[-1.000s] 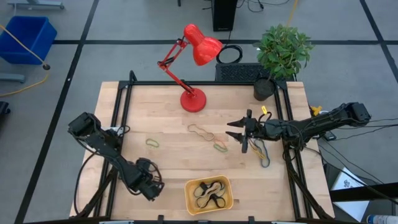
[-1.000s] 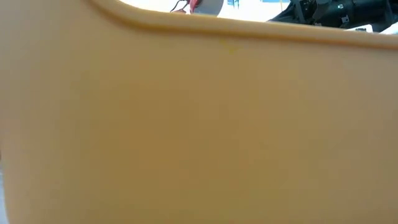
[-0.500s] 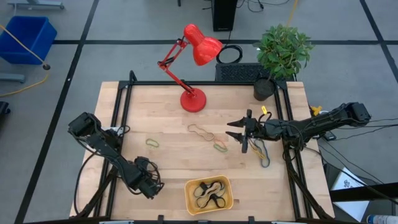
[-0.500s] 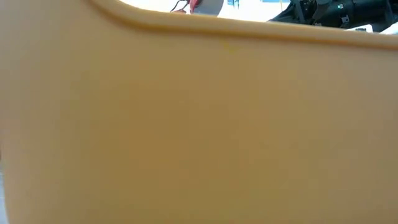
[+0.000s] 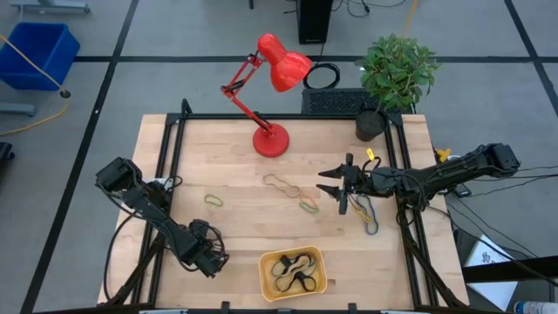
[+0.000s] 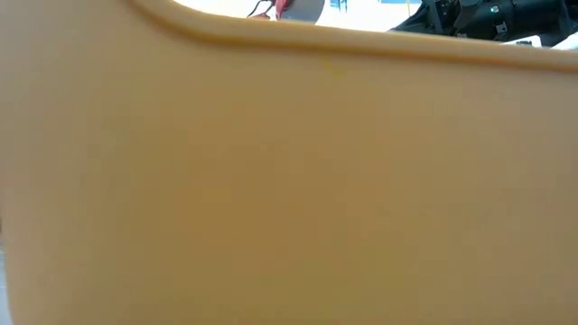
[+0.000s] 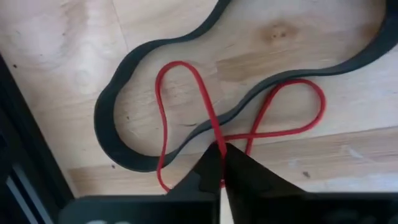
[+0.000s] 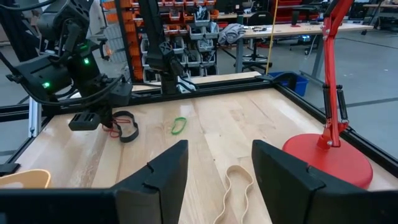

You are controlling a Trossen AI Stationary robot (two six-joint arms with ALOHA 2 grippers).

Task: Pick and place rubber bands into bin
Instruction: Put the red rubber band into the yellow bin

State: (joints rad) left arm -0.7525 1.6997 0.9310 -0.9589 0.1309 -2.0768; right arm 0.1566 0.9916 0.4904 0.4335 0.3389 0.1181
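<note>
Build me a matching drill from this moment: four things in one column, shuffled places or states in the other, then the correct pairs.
Things
1. left gripper
2. right gripper
3. yellow-orange bin
4. green rubber band

Places or states
A. lying alone on the wood, left of the red lamp's base
B. at the table's near edge, with dark bands inside
C. open, hovering near the tan rubber band
D. shut on the red rubber band, which crosses a thick black rubber band

Pairs: 1-D, 2-C, 3-B, 4-A

Rubber bands lie between the red lamp and yellow bin.
</note>
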